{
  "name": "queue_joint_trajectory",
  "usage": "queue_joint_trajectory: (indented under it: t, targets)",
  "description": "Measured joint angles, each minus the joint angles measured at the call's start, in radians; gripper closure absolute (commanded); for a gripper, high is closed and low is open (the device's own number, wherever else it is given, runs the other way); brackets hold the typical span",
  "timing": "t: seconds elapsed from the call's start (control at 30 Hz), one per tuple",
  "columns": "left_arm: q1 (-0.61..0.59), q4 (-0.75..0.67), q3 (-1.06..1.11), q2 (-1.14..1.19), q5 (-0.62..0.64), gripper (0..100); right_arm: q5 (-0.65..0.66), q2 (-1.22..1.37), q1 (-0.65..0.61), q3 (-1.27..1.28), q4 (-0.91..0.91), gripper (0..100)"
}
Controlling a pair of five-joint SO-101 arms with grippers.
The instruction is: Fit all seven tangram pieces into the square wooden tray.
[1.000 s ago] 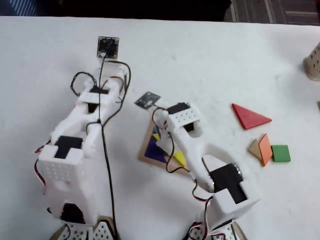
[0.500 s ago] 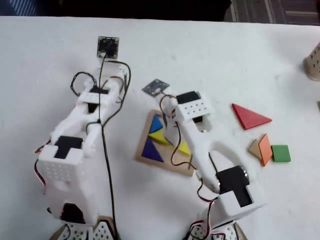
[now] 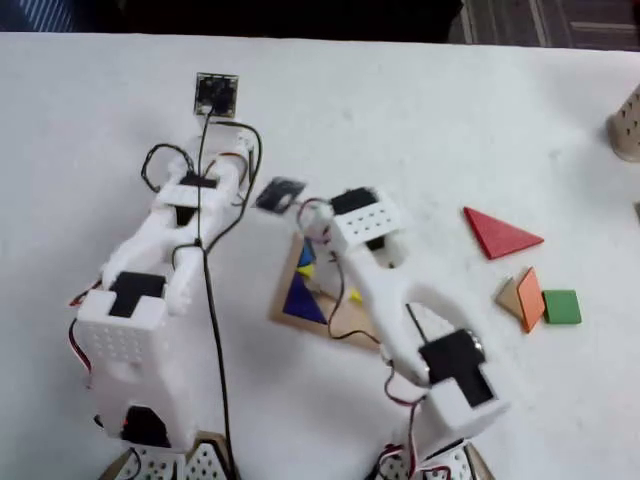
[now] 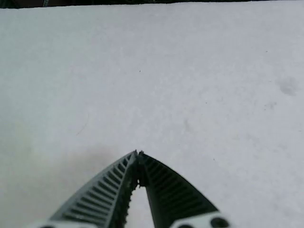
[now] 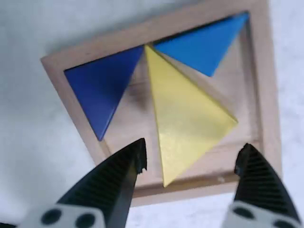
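- The left arm [image 3: 165, 260] sits at the left of the counter [image 4: 190, 71], well apart from every piece. The left jaws are together and hold nothing.
- The tray [image 5: 267, 95] lies between the 2 arms. It holds 3 pieces: a dark blue triangle [image 5: 102, 90], a yellow triangle [image 5: 187, 123] and a light blue triangle [image 5: 209, 42], their tips meeting near one rim.
- The right arm [image 3: 385, 290] leans over the tray. The right jaws are apart and empty, straddling a corner of the yellow triangle.
- Farther right, 4 pieces lie loose: a red triangle [image 3: 498, 233], then a tan piece [image 3: 510, 296] touching an orange piece [image 3: 530, 298], with a green square [image 3: 561, 306] just beside.
- With 3 of 7 pieces in, this looks like a pause between placements, or a check on how the yellow triangle sits. The next move likely calls for keeping the right gripper over the tray and adjusting the yellow triangle.
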Motion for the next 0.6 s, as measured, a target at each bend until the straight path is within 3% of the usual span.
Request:
queue_joint_trajectory:
  t: [0.23,0.6]
  targets:
    - [0.000,0.000,0.000,0.000,0.000,98,0.011,0.157,0.005,-0.084,-0.021,71.9]
    - [0.000,0.000,0.000,0.000,0.000,98,0.011,0.175,0.005,-0.100,-0.014,76.0]
